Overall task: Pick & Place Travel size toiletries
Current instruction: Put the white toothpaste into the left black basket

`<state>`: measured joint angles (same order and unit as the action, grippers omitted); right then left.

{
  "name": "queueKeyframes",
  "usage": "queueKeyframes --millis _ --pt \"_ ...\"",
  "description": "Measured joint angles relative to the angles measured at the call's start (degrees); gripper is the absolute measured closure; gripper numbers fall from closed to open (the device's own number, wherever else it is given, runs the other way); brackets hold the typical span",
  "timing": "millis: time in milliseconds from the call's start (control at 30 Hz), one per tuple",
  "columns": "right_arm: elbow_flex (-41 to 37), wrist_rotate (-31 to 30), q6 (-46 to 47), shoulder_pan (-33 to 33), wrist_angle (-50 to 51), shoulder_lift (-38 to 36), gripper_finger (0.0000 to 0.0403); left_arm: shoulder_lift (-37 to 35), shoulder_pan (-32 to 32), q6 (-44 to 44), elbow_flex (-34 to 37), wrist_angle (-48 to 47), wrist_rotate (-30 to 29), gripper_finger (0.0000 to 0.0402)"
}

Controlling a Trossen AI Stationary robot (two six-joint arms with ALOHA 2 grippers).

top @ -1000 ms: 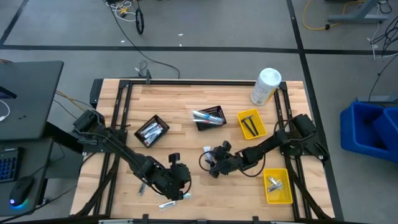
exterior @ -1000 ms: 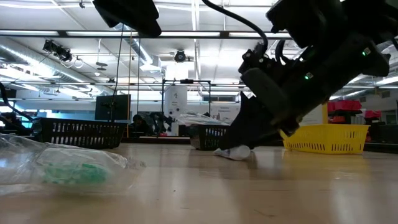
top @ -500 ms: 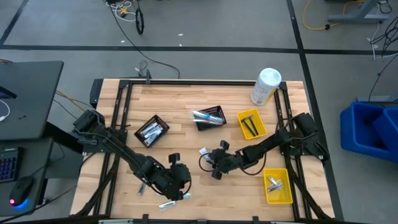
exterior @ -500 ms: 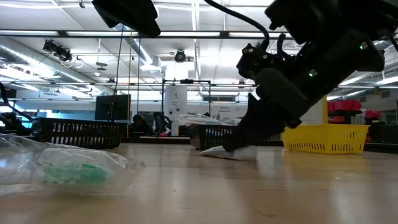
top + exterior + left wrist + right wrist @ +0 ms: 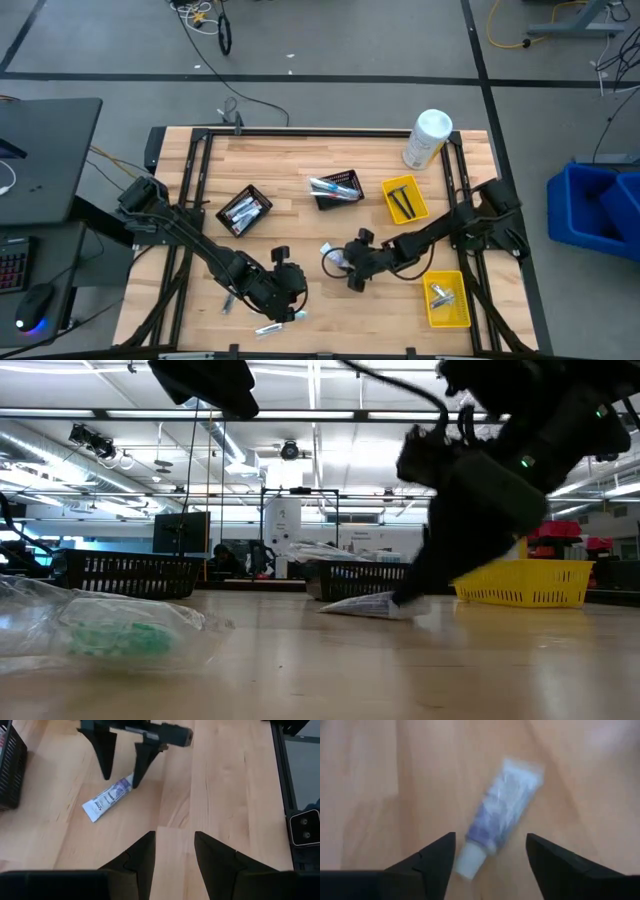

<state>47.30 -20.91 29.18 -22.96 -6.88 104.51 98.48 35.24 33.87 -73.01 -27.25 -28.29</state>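
Observation:
A white-blue mini toothpaste tube [image 5: 328,248] lies flat on the wood near the table's middle and also shows in the low view [image 5: 365,605]. My right gripper [image 5: 342,259] is open and low over the table. Its fingers stand on either side of the tube's cap end [image 5: 469,862], and the left wrist view shows the right gripper [image 5: 120,780] beside the tube [image 5: 106,800]. My left gripper [image 5: 173,851] is open and empty, waiting near the table's near edge [image 5: 295,287]. Two slim toiletry packets [image 5: 270,327] [image 5: 228,300] lie by it. My right gripper's fingers straddle the tube's cap end [image 5: 127,782], coming in slanting from the table's right and far side. I cannot tell whether a fingertip [image 5: 134,784] touches it. The tube lies flat on the table.
Two black mesh baskets [image 5: 245,210] [image 5: 338,187] and a yellow tray [image 5: 405,198] hold items on the far half. A second yellow tray [image 5: 445,298] sits near the right edge and a white canister [image 5: 427,138] at the far right corner. A clear packet [image 5: 110,625] lies close to the low camera.
My right gripper has shifted slightly toward the table's right and near side, still over the tube's cap end. The tube was mostly hidden under the gripper a second ago. It now lies flat at full length in front of the fingers.

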Motion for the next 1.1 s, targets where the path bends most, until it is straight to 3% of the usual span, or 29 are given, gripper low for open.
queueKeyframes --millis 133,233,567,667,933,1100 --pt "0.05 1.0 0.37 -0.15 0.32 1.73 0.0129 0.0 -0.04 -0.37 0.0 0.22 -0.13 0.0258" --pt "0.2 -0.13 -0.83 -0.2 0.01 2.55 0.0133 0.0 -0.04 -1.42 0.0 0.29 -0.96 0.0258" --pt "0.21 0.6 -7.45 -0.04 -0.21 2.74 0.0263 0.0 -0.65 -3.03 0.0 1.83 -1.43 0.0258" --pt "0.21 0.83 -7.83 -0.07 -0.71 2.75 0.0286 0.0 -1.67 -2.93 0.0 1.82 -1.77 0.0258" --pt "-0.06 0.48 -18.19 -0.89 -5.96 3.08 0.0287 0.0 -6.13 -9.55 0.04 1.11 4.07 0.025" --pt "-0.06 -6.96 -26.22 -2.9 -9.62 3.06 0.0288 0.0 -9.28 -9.57 0.04 1.03 9.12 0.0211"
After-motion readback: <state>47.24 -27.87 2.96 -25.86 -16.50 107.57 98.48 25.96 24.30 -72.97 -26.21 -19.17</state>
